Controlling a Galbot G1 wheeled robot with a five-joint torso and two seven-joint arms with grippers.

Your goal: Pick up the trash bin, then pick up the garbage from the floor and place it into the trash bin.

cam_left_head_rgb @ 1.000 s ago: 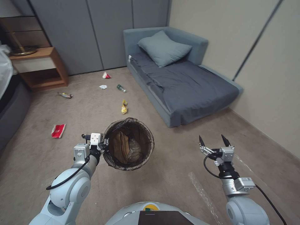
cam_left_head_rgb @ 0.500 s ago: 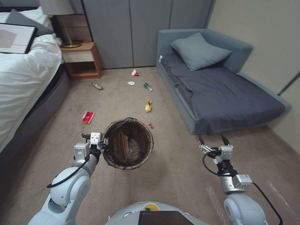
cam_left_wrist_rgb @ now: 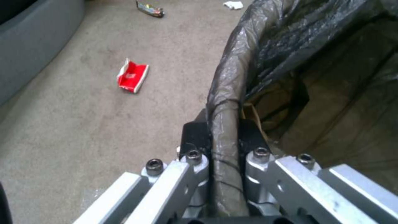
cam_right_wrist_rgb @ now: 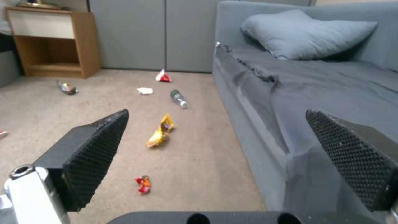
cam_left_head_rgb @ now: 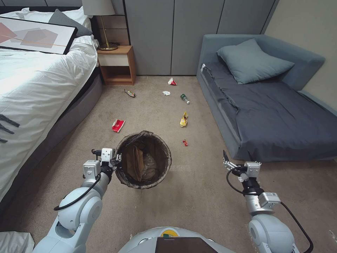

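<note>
At nine o'clock on the trash bin (cam_left_head_rgb: pixel 143 160), the left gripper (cam_left_head_rgb: pixel 117 162) pinches its bagged rim; well off to the bin's right, the right gripper (cam_left_head_rgb: pixel 237 156) hangs spread, apparently empty.

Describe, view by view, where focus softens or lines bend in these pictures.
Head view: wide-angle lens bows the bed and sofa edges. Left wrist view: trash bin rim and floor look soft. Right wrist view: near fingertips loom large, slightly soft.
</note>
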